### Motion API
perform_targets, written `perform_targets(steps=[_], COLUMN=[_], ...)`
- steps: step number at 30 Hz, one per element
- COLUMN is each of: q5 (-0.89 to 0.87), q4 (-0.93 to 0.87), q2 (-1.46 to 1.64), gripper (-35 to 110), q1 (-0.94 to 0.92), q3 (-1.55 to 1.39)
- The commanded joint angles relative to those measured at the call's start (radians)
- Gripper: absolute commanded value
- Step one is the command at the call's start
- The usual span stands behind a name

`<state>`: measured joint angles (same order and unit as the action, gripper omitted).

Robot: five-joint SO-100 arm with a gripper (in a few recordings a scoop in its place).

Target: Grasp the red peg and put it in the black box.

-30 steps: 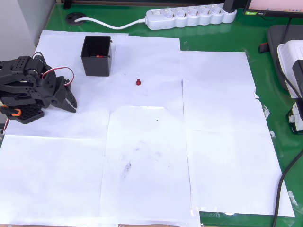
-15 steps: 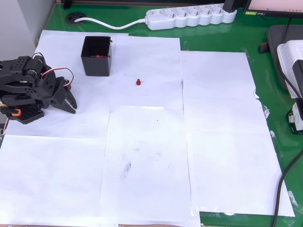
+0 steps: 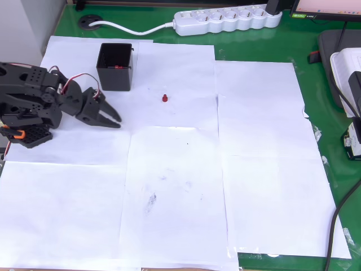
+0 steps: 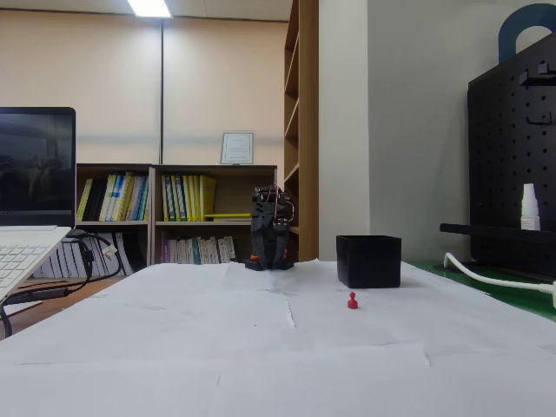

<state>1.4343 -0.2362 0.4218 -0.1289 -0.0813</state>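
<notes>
The red peg (image 3: 164, 98) stands upright on the white paper, to the right of the black box (image 3: 115, 80) and a little nearer the camera in the fixed view (image 4: 352, 301). The black box (image 4: 368, 261) sits open-topped at the upper left of the overhead view, with a small red thing resting at its inner wall. My gripper (image 3: 116, 121) reaches out from the black arm (image 4: 272, 236) at the left. It is below the box and well left of the peg. Its fingers lie close together with nothing between them.
White paper sheets cover a green table (image 3: 254, 45). A white power strip (image 3: 225, 20) and its cable lie along the far edge. A white device (image 3: 347, 70) and a black cable (image 3: 338, 214) sit at the right edge. A laptop (image 4: 26, 243) stands at the left in the fixed view.
The arm has stretched out to the right. The gripper has moved from beside the base toward the peg, now below the box's right corner.
</notes>
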Motion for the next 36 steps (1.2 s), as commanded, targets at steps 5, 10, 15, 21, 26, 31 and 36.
perform_targets(steps=[5,10,15,21,26,31,36], q5=[-0.072,-0.155,-0.249,-0.158,-0.08,-0.061,-0.092], q4=[0.391,0.664,0.815,0.864,0.884,1.002,1.22], q2=[0.327,0.508,0.591,0.646,0.698,0.796,0.962], gripper=[0,0,0,0,0,0,0], q1=[0.032,0.057,0.106,0.195,0.285,0.322,0.357], q3=[-0.034,-0.037,-0.037,-0.037,-0.037,-0.035,-0.031])
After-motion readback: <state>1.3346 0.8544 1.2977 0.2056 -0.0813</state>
